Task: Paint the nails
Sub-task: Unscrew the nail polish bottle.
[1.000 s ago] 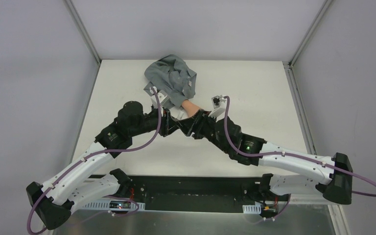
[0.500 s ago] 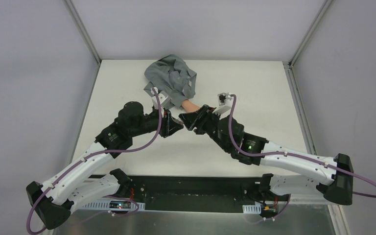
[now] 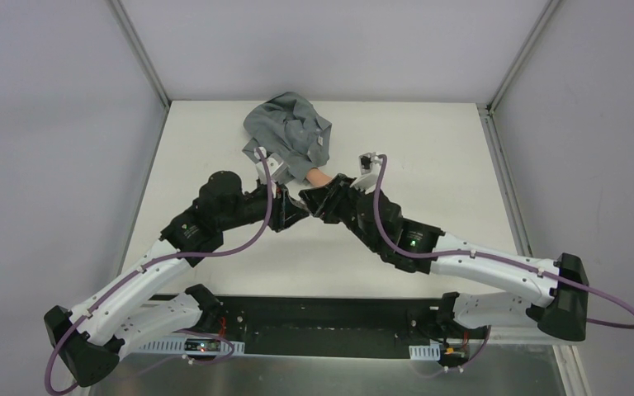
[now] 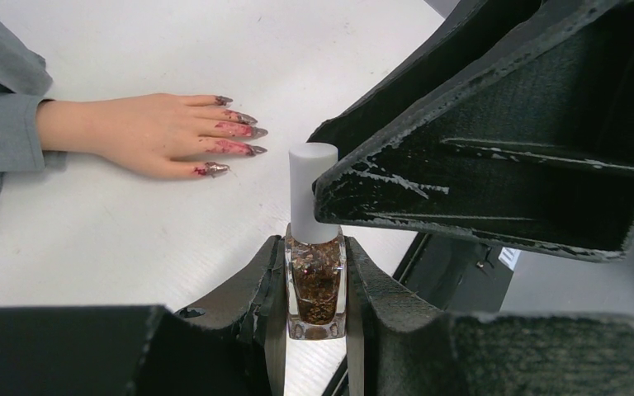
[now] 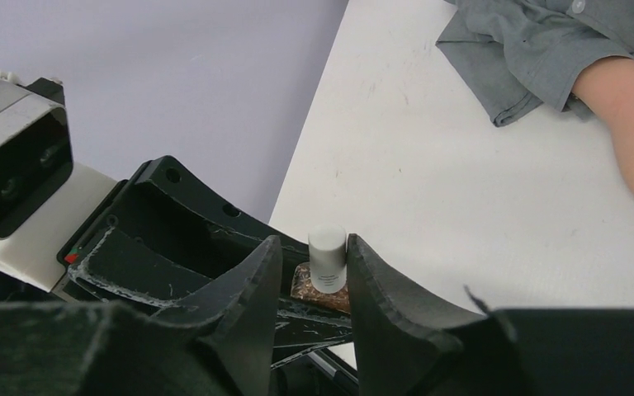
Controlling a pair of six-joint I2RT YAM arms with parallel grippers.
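My left gripper (image 4: pixel 316 266) is shut on the glass body of a small polish bottle (image 4: pixel 316 289) with glittery brown contents and holds it upright above the table. Its white cap (image 5: pixel 327 257) stands between the fingers of my right gripper (image 5: pixel 314 256), which is open; the right finger touches the cap and a gap shows on the other side. The peach fake hand (image 4: pixel 144 132) lies flat on the table, palm down, beyond the bottle. Its pointed dark red nails (image 4: pixel 243 132) are smeared with polish. In the top view the two grippers meet (image 3: pixel 305 204) just in front of the hand (image 3: pixel 320 176).
The grey sleeve (image 3: pixel 289 132) is bunched at the back of the white table (image 3: pixel 429 148). The table is walled at the left, right and back. My right gripper's black finger (image 4: pixel 495 148) fills the upper right of the left wrist view.
The right gripper drew back a little from the left gripper, then came in again onto the bottle's cap, with its wrist turning. The left arm and the fake hand have stayed still.
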